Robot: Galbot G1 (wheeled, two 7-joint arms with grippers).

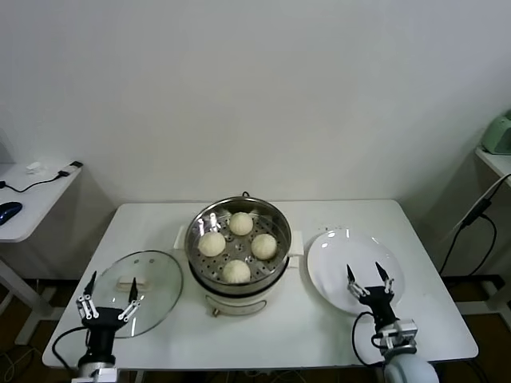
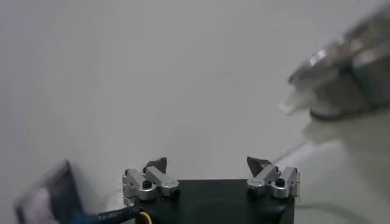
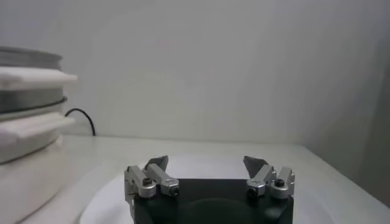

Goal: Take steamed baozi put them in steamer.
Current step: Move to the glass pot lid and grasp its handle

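Steamed baozi (image 1: 241, 223), four in all, sit on the perforated tray inside the steamer (image 1: 238, 247), at the middle of the white table (image 1: 263, 335). They form a diamond: one toward the wall, one toward the robot, one on each side, none clearly touching another. Each bun is round, dome up, with no long axis to speak of. The one steamer stands upright and uncovered (its side handles point left and right); in the right wrist view only its stacked edge (image 3: 24, 115) shows.

One glass lid (image 1: 144, 291) lies flat on the table to the steamer's left, knob up. One white plate (image 1: 335, 259) lies to the steamer's right, just beside the base.

The left gripper (image 1: 110, 289) hovers over the lid's near edge, fingers spread and holding nothing. The right gripper (image 1: 369, 278) hovers above the plate, likewise spread and empty-handed.
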